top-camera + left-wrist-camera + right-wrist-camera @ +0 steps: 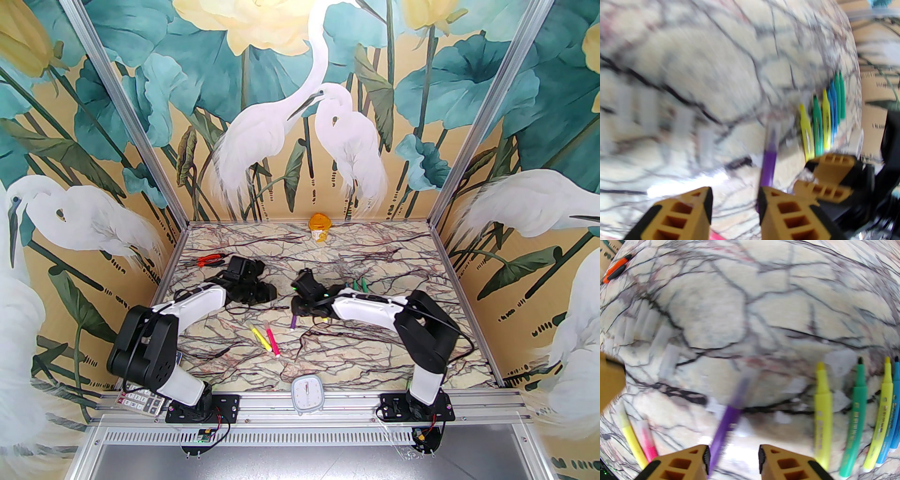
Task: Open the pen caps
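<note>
A purple pen with its clear cap on lies slanted between my right gripper's open fingers, close to the left one; it looks blurred. My left gripper is open too, with the same purple pen just beyond its right finger. From above, the purple pen sits under the right gripper, and the left gripper is close by on its left. Several uncapped pens lie in a row. Several loose clear caps lie on the marble. A capped yellow pen and pink pen lie nearer.
Orange-handled pliers lie at the back left. An orange-lidded container stands by the back wall. A white timer sits at the front edge and a calculator at the front left corner.
</note>
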Robot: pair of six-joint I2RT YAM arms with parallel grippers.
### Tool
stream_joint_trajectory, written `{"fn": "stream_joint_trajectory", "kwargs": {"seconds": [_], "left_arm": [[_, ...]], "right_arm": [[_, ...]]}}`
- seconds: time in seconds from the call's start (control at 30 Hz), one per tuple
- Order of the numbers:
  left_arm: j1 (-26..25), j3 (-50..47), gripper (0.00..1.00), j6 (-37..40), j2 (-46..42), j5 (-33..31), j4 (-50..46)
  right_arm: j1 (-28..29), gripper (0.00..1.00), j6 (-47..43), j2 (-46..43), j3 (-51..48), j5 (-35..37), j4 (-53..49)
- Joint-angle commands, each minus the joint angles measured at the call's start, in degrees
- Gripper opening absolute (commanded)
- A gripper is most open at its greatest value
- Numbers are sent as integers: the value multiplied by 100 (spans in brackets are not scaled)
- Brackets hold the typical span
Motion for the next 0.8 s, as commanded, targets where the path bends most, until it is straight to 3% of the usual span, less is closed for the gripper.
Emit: {"fn": "stream_joint_trajectory", "kwargs": {"seconds": [0.0,0.43,0.77], "left_arm": [[183,130,47,-123,-280,-727,34],[462,34,61,-38,-345,-662,371],[478,-34,66,85,-448,-626,403]], "right_arm": [[98,41,86,372,394,135,-717],[250,38,117,1261,1411,228,-1752],[259,26,-201,1371,1594,259,-2236]]}}
